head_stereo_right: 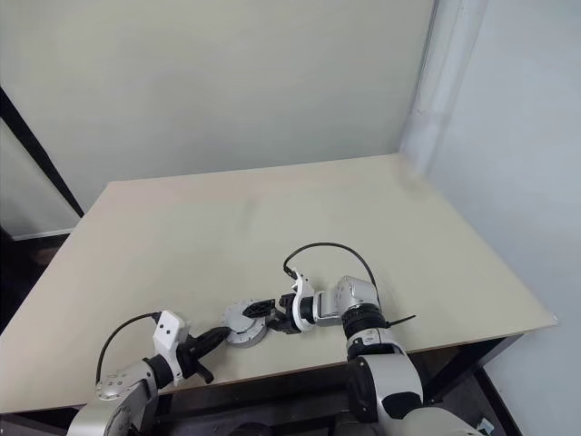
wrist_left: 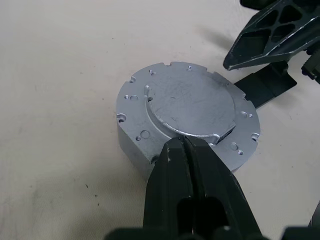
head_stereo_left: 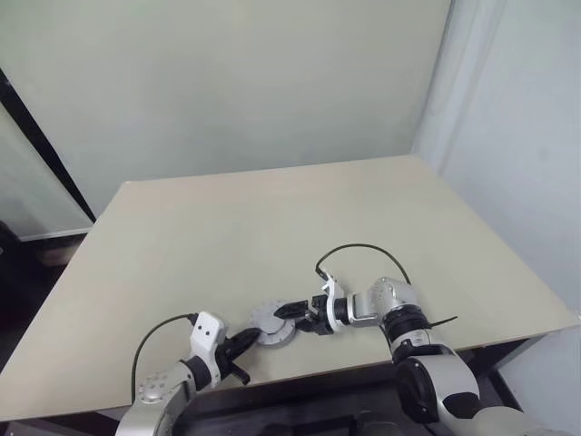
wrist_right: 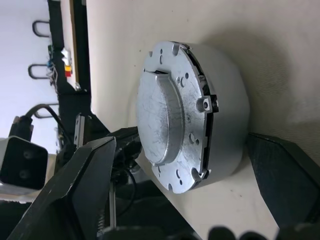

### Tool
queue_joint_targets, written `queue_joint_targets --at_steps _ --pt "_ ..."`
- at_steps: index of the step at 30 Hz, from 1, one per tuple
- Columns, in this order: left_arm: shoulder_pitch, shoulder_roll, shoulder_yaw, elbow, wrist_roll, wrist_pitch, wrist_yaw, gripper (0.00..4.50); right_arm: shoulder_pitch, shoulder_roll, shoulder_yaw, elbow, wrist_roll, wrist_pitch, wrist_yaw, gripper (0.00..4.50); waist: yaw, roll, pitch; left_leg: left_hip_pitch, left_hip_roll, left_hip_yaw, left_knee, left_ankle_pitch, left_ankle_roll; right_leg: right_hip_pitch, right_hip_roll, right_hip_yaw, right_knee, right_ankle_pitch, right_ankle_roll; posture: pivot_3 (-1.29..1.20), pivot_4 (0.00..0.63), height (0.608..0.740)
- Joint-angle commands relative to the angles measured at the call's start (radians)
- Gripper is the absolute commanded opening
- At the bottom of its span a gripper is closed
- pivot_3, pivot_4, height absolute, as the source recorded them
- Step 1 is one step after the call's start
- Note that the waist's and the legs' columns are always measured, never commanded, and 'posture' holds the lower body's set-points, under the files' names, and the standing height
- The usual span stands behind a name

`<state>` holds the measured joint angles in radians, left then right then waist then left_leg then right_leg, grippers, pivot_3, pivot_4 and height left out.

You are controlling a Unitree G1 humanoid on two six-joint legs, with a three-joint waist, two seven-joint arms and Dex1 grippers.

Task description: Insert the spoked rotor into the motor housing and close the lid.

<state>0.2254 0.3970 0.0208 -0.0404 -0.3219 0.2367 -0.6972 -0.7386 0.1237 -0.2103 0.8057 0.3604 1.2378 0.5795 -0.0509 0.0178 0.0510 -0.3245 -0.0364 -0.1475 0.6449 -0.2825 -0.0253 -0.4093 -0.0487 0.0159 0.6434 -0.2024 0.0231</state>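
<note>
The motor housing (head_stereo_left: pixel 272 324) is a round silver can lying on the table near its front edge. Its lid (wrist_left: pixel 190 102), a flat plate with a raised round centre, lies on top; a thin dark slit shows under the plate's rim (wrist_right: pixel 207 107). My left gripper (wrist_left: pixel 184 145) is shut, its tips resting against the near edge of the raised centre. From the other side my right gripper (head_stereo_left: pixel 300 320) stands open, one finger (wrist_right: pixel 85 190) low at the housing's side, the other raised above it. The spoked rotor is hidden.
The beige table (head_stereo_left: pixel 272 218) stretches far back to a pale wall. Its front edge (head_stereo_left: pixel 300 371) runs just below the housing. A black cable (head_stereo_left: pixel 359 247) loops above my right wrist.
</note>
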Motion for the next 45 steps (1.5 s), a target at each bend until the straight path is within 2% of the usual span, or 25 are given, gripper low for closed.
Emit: queue_joint_targets --at_steps 1,2,5,12,13,22,26,36,41,45 --pt "0.006 0.010 -0.006 0.001 0.015 0.019 0.007 0.00 -0.021 0.029 -0.038 0.006 0.052 -0.017 -0.019 4.48 0.000 0.000 0.000 0.000 0.000 0.000 0.000 0.000 0.000 0.000 0.000 0.000 0.000 0.000 0.000 0.00 0.000 0.740" --pt "0.006 0.011 -0.006 0.001 0.015 0.019 0.007 0.00 -0.021 0.030 -0.046 0.011 0.057 -0.018 -0.026 4.48 0.000 0.000 0.000 0.000 0.000 0.000 0.000 0.000 0.000 0.000 0.000 0.000 0.000 0.000 0.000 0.00 0.000 0.740" --pt "0.005 0.011 -0.005 0.001 0.015 0.019 0.008 0.00 -0.021 0.033 -0.071 0.023 0.073 -0.018 -0.049 3.89 0.000 0.000 0.000 0.000 0.000 0.000 0.000 0.000 0.000 0.000 0.000 0.000 0.000 0.000 -0.001 0.00 0.000 0.740" --pt "0.001 0.011 -0.006 -0.001 0.015 0.022 0.008 0.00 -0.008 0.033 -0.080 0.023 0.084 -0.008 -0.075 1.46 -0.001 0.000 0.000 0.000 0.000 0.000 0.000 0.000 0.000 0.000 0.000 0.000 0.000 -0.001 -0.001 0.00 0.000 0.740" --pt "0.000 0.011 -0.006 -0.001 0.014 0.022 0.008 0.00 -0.006 0.033 -0.079 0.023 0.084 -0.008 -0.080 1.22 -0.001 0.001 0.000 0.000 0.000 0.000 0.000 0.000 0.000 0.000 0.000 0.000 0.000 -0.001 -0.001 0.00 0.000 0.740" --pt "-0.011 -0.007 0.019 -0.005 -0.013 0.039 0.027 0.00 0.008 0.027 -0.057 0.014 0.092 -0.006 -0.094 1.19 -0.001 0.001 0.000 0.000 0.001 0.000 0.000 0.000 0.000 0.000 0.000 0.000 0.000 -0.001 -0.001 0.00 0.000 0.740" --pt "-0.011 0.010 0.055 -0.047 -0.072 0.131 0.013 0.87 0.014 0.026 -0.049 0.008 0.092 -0.006 -0.096 1.19 -0.004 0.001 0.000 0.000 0.001 0.000 0.000 0.000 0.000 0.000 0.000 0.000 0.000 -0.001 -0.001 0.00 0.000 0.740" --pt "0.053 0.069 0.294 -0.159 -0.318 0.332 0.005 4.43 0.030 0.014 -0.041 -0.012 0.125 0.003 -0.097 1.19 -0.027 0.000 0.001 -0.002 0.001 0.000 -0.004 -0.001 0.001 -0.002 0.000 0.000 -0.003 0.000 0.002 0.00 0.000 0.740" --pt "0.069 0.036 0.401 -0.165 -0.426 0.389 0.053 4.50 0.035 0.015 -0.057 -0.024 0.153 0.013 -0.089 1.19 -0.027 0.000 0.001 -0.002 0.001 0.000 -0.005 -0.001 0.001 -0.003 0.000 0.000 -0.003 -0.001 0.001 0.00 0.000 0.740" --pt "0.074 -0.002 0.438 -0.167 -0.482 0.418 0.094 4.50 0.037 0.024 -0.099 -0.034 0.203 0.032 -0.079 1.19 -0.028 -0.001 0.002 -0.002 0.001 0.000 -0.005 -0.001 0.001 -0.003 0.000 0.000 -0.003 -0.002 0.001 0.00 0.000 0.740"
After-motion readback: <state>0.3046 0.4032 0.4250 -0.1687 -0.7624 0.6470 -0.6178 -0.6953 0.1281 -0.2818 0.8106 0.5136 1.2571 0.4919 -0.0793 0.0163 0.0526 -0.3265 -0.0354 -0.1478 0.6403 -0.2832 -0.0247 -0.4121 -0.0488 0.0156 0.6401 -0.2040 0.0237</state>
